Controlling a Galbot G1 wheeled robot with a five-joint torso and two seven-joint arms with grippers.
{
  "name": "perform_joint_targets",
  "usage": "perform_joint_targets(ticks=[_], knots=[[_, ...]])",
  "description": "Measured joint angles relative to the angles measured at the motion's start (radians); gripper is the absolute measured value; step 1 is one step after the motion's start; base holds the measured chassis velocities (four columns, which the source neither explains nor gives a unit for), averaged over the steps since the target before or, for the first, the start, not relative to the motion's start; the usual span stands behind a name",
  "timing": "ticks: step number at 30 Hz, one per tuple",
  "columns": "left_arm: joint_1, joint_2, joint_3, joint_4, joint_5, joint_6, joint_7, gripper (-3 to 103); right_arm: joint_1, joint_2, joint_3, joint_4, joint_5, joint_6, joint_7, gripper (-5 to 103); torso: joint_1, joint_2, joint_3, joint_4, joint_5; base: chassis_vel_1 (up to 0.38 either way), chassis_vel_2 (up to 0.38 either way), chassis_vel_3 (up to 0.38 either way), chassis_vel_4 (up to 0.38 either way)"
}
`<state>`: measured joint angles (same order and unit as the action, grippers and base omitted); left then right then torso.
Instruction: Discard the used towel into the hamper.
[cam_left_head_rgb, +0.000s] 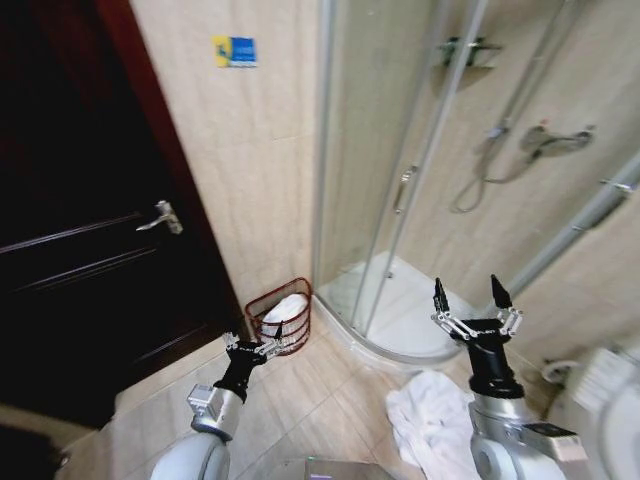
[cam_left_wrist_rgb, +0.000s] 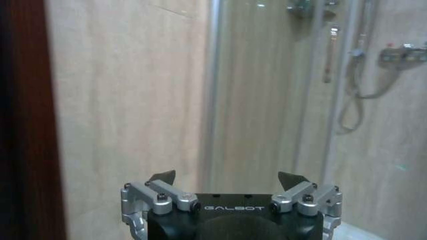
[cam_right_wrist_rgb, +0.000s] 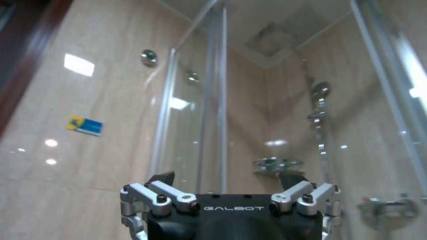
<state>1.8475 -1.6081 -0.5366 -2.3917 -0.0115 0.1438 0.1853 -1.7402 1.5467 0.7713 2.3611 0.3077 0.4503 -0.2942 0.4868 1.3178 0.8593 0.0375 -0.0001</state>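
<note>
Hamper (cam_left_head_rgb: 279, 316) sits on the tiled floor (cam_left_head_rgb: 320, 400) in the corner between the dark door (cam_left_head_rgb: 80, 230) and the glass shower enclosure (cam_left_head_rgb: 400, 170), against the wall. White cloth is already inside it, bunched up near the rim. A second white towel (cam_left_head_rgb: 432, 420) lies crumpled on the floor, just in front of the shower tray (cam_left_head_rgb: 405, 320) and beside the right arm.

Left gripper (cam_left_head_rgb: 252, 347) hovers low, just in front of the hamper, jaws spread wide, holding nothing; same in the left wrist view (cam_left_wrist_rgb: 227, 177). Right gripper (cam_left_head_rgb: 468, 296) is raised above the floor towel, pointing up toward the shower, jaws fully apart and empty (cam_right_wrist_rgb: 227, 177).
</note>
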Motion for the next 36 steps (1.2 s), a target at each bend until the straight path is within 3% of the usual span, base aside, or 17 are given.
perform_joint_targets(ticks=[36], knots=[[0.0,0.0,0.0,0.0,0.0,0.0,0.0,100,-0.002,0.004,0.004,0.0,0.011,0.009,0.01,100,0.0,0.0,0.0,-0.0002,-0.0001,-0.121,-0.122,-0.127,-0.121]])
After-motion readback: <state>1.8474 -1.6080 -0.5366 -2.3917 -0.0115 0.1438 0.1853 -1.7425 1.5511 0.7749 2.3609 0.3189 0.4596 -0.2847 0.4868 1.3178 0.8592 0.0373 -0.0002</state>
